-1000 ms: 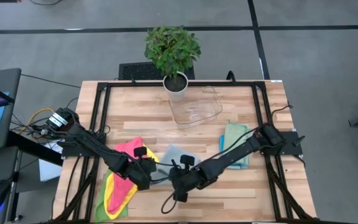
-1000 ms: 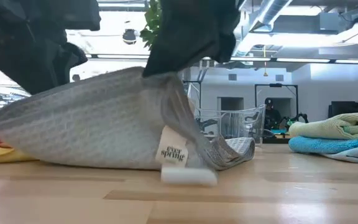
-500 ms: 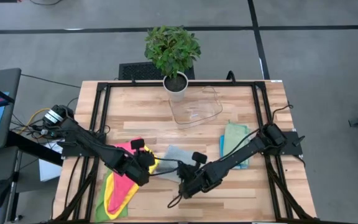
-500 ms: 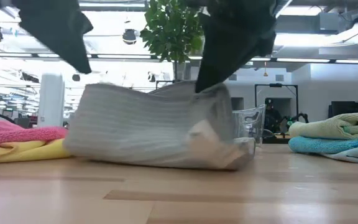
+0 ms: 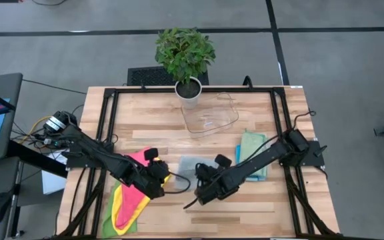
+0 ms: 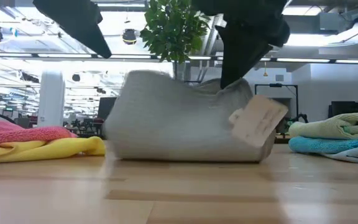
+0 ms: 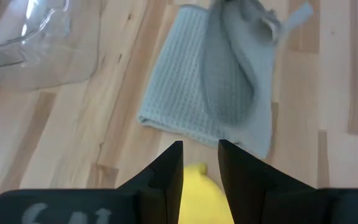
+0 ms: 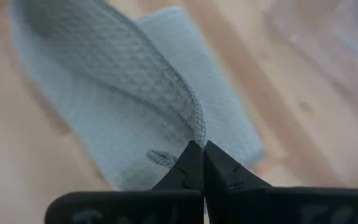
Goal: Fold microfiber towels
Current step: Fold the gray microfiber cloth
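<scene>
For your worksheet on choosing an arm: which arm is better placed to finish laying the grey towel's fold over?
The right arm, probably. Its claw is shut on the grey towel's raised edge, while the left claw holds nothing, beside the yellow towel.

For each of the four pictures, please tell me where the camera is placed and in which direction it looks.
High view: above the table, looking straight down; both arms show, the right one over the grey towel.
Low view: at table-top height, looking level across; the arms come in from above.
Left wrist view: on the left arm, looking past the left hand, which holds nothing.
Right wrist view: on the right arm, looking past the right hand, shut on the grey towel's edge.
Shared: all four show the grey towel; high and low views share the potted plant.
</scene>
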You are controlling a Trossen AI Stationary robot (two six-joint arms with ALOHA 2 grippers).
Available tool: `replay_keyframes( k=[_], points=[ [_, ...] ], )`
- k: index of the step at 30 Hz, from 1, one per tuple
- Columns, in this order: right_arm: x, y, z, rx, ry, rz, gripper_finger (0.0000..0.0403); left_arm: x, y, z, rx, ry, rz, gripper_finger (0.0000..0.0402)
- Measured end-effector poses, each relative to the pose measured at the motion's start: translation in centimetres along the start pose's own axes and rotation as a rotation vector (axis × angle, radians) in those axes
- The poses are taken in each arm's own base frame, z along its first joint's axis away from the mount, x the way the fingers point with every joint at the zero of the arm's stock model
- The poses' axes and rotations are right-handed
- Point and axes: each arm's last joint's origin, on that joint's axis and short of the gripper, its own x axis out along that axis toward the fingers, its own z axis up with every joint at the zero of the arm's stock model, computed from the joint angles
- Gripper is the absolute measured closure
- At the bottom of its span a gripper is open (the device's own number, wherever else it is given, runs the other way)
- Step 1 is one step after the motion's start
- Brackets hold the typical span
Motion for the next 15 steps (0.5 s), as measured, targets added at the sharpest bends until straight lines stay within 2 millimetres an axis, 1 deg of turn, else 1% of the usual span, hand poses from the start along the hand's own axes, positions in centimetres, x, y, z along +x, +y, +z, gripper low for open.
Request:
replay_keyframes(
  k=[4,8,10,15],
  points=[
    [0.0,-2.2,1.2,0.001,0.037,-0.069,0.0385,0.1,-0.3,0.3,-0.013,-0.039,-0.026,0.0308],
    [0.7,-3.2,2.2,-0.043,0.057,-0.081,0.0386,0.4,-0.5,0.4,-0.015,-0.083,-0.051,0.0308],
    [1.4,-3.3,2.5,-0.047,0.066,-0.076,0.0386,0.6,-0.6,0.3,-0.029,-0.104,-0.061,0.0308],
    [3.8,-4.1,2.3,-0.015,0.089,-0.080,0.0375,1.1,-0.7,-0.2,-0.046,-0.118,-0.068,0.0308]
  ],
)
